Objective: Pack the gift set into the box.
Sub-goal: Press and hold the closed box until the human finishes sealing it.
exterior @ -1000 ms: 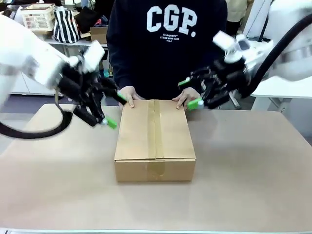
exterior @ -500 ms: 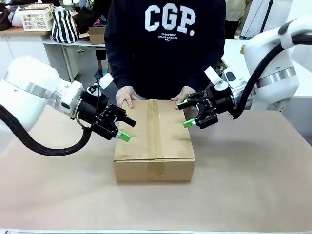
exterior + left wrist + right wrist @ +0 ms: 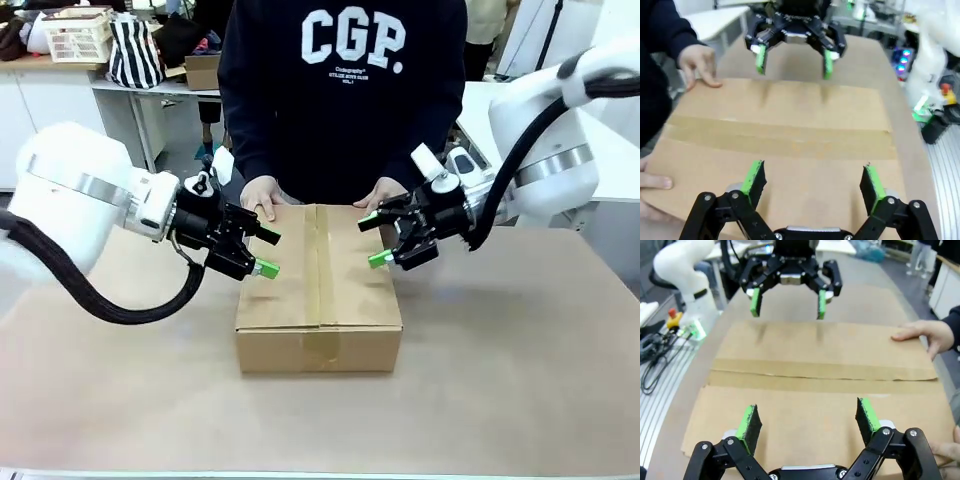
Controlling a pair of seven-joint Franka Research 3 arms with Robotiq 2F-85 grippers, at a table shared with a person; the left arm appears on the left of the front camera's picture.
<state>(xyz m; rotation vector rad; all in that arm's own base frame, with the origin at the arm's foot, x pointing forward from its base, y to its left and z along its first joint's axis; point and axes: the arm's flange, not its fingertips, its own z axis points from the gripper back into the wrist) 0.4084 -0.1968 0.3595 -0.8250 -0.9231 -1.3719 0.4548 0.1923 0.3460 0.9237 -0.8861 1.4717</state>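
Observation:
The box (image 3: 318, 290) stands shut in the middle of the table, a strip of tape running along its top seam (image 3: 785, 142). The gift set is hidden. My left gripper (image 3: 268, 252) hovers open just over the box's left top edge, and in its own view its gripper (image 3: 812, 175) spans bare cardboard. My right gripper (image 3: 373, 240) hovers open over the right top edge, facing the left one (image 3: 788, 304) across the lid (image 3: 825, 365). The right gripper's own fingers (image 3: 808, 421) hold nothing. The person's hands (image 3: 262, 195) (image 3: 385, 195) rest on the box's far edge.
The person stands close behind the box at the far side. The brown tabletop (image 3: 520, 360) has free room in front of and beside the box. A basket (image 3: 78, 35) and a striped bag (image 3: 133, 50) sit on a bench far back left.
Both arms have swung down and inward from high and wide of the box to its left and right top edges. The grippers stay open. The box and the hands have not moved.

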